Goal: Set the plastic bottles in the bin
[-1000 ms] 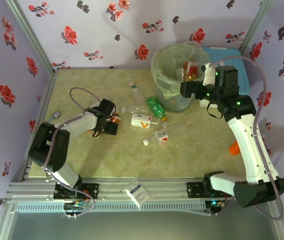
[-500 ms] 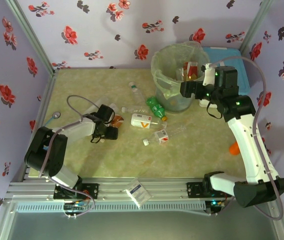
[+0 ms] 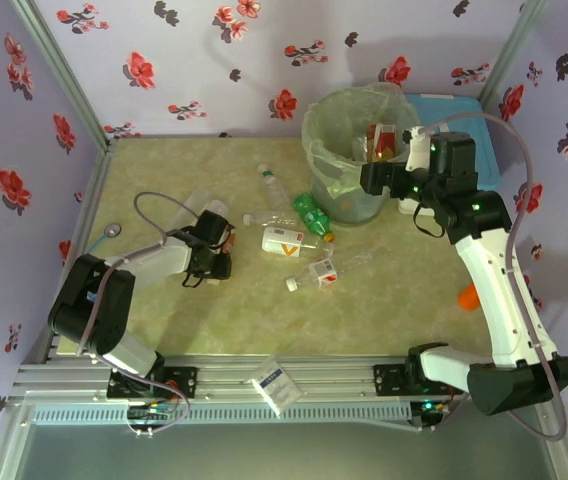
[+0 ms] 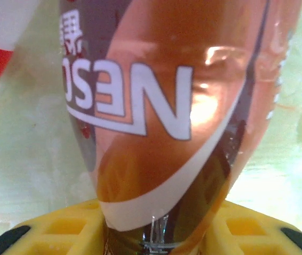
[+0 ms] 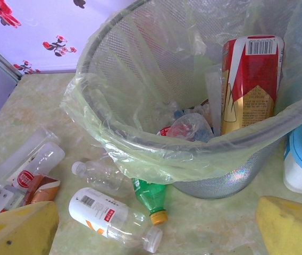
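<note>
Left gripper (image 3: 220, 246): clamped on brown-label bottle (image 4: 161, 122), well left of bin (image 3: 336, 200).
Right gripper (image 3: 372, 178): jaws spread, empty, raised beside bin rim.
Green bottle (image 3: 311, 212): against bin foot.
Orange-label bottle (image 3: 284, 240): between bin and left gripper.

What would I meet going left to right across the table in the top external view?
Left gripper, shut on a brown-labelled bottle → white-labelled bottle → bin → orange object at far right. The green bottle and the red-labelled bottle overlap their neighbours, so they are left out.
</note>
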